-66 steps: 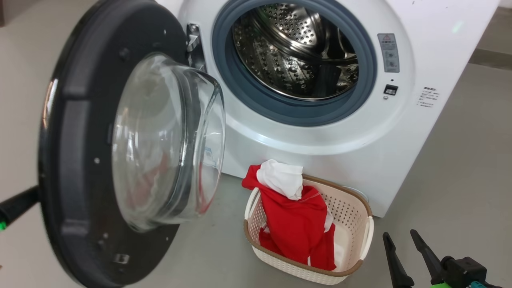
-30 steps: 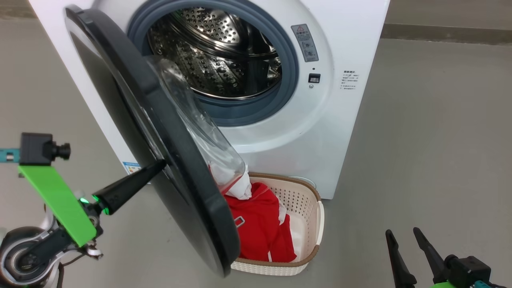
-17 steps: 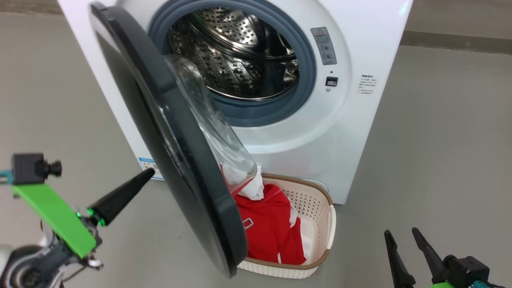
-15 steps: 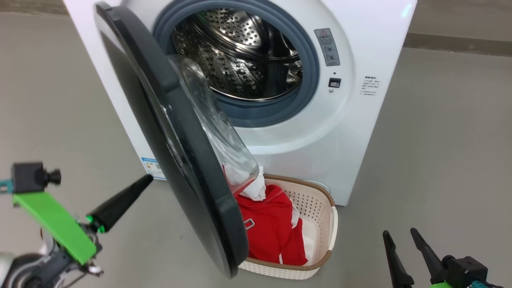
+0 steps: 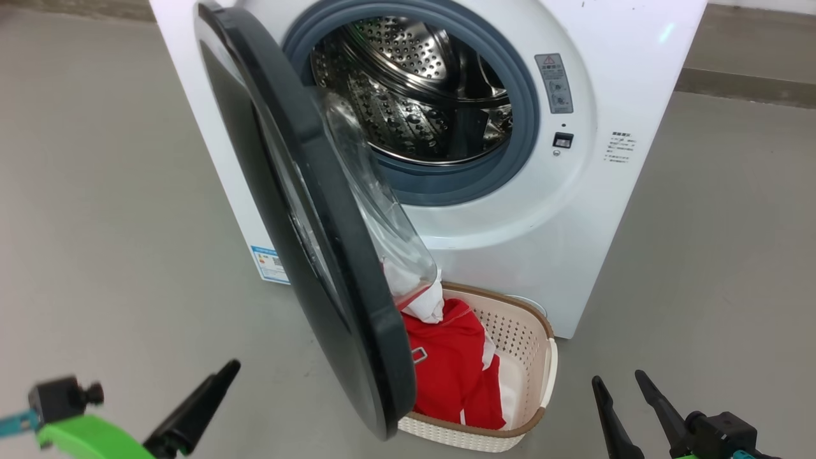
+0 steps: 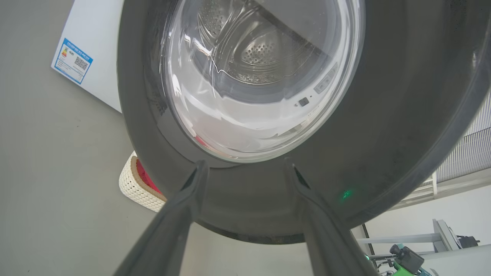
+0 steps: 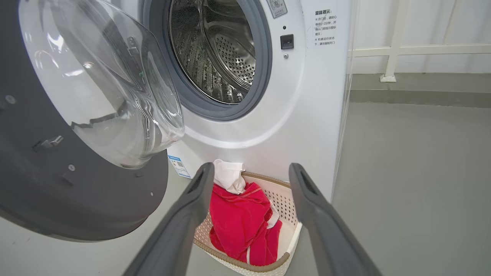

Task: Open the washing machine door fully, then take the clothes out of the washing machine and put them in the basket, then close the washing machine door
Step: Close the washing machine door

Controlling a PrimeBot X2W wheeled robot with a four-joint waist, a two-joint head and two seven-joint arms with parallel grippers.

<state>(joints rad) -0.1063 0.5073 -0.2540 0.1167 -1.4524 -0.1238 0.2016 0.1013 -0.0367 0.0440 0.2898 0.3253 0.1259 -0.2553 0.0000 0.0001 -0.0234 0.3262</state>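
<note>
Door point(image 5: 306, 191) looks rigid, hinged, glossy-slick; I would press its black rim at 6 o'clock. Left tool point(image 6: 245, 163), right tool point(image 7: 251, 165): both spread, empty.

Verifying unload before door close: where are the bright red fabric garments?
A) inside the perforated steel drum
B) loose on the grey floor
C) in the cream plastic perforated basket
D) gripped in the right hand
C: the bright red fabric garments lie in the cream plastic perforated basket before the white washing machine, whose perforated steel drum looks empty.
</note>
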